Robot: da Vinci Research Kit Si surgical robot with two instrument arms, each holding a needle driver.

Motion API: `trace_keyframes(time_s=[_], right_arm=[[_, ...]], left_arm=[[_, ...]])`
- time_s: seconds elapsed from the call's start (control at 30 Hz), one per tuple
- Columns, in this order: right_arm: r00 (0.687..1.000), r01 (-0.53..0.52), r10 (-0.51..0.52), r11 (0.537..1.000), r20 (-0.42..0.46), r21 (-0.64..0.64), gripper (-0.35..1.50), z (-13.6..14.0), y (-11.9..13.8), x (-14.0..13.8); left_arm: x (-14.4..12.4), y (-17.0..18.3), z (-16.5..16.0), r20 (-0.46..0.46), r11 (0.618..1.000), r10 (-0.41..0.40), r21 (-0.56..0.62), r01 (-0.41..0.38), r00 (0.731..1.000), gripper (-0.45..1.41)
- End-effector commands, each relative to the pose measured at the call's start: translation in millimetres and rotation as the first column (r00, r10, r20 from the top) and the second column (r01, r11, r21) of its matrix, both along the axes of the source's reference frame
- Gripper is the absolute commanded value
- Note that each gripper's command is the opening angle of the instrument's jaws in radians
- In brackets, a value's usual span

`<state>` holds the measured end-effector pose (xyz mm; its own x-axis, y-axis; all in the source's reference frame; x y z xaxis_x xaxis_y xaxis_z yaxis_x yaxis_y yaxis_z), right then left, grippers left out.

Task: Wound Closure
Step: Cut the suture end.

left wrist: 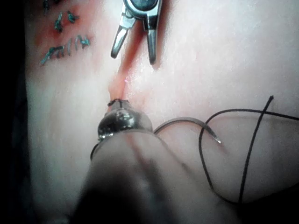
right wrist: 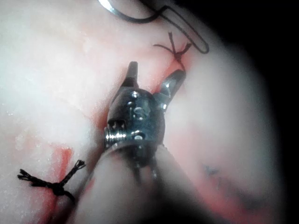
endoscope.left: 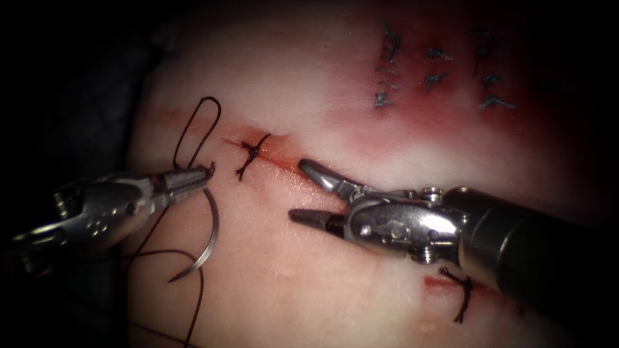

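Knot (endoscope.left: 253,152), needle (endoscope.left: 207,241) beside bare cut (endoscope.left: 284,161)

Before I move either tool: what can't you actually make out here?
- Left tool holds the needle near its swaged end; the left wrist view's own shaft covers the exact grip.
- Thread runs off the endoscope view's lower edge; its length is unknown.
- The right tool, open and empty, hides the cut beneath it.
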<state>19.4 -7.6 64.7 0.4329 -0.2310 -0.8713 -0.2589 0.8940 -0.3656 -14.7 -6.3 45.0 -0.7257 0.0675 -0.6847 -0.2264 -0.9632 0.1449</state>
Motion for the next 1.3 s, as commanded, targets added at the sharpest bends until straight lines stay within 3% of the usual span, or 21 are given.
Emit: trace_keyframes(time_s=[0.03, 0.37, 0.73, 1.07, 1.23, 1.3], right_arm=[[1.000, 0.000, 0.000, 1.000, 0.000, -0.001, 1.48, 0.5, 0.3, 0.4], [1.000, -0.004, 0.004, 1.000, -0.006, 0.005, 1.48, 0.0, -1.4, 0.7], [1.000, -0.028, 0.027, 0.999, 0.013, 0.028, 1.48, -0.1, -1.8, -0.7], [0.999, -0.035, 0.034, 0.999, 0.015, 0.036, 1.48, 0.0, -2.2, -1.1], [0.999, -0.035, 0.035, 0.999, 0.013, 0.040, 1.48, -0.1, -2.4, -1.2], [0.999, -0.035, 0.035, 0.999, 0.013, 0.040, 1.48, -0.2, -2.5, -1.3]], left_arm=[[-0.4, 1.0, 0.4, 0.002, 1.000, -0.002, -0.002, 0.002, 1.000, -0.35], [-1.3, 8.2, 3.5, -0.005, 1.000, -0.007, -0.003, 0.007, 1.000, -0.35], [-6.7, 15.1, 12.9, 0.016, 0.996, -0.084, 0.016, 0.084, 0.996, -0.35], [-9.5, 17.4, 20.1, -0.022, 0.984, -0.092, 0.150, 0.094, 0.996, -0.31], [-9.6, 16.7, 23.2, -0.049, 0.956, -0.132, 0.257, 0.141, 0.990, 0.21], [-9.3, 16.4, 23.9, -0.076, 0.933, -0.180, 0.301, 0.195, 0.981, 0.47]])
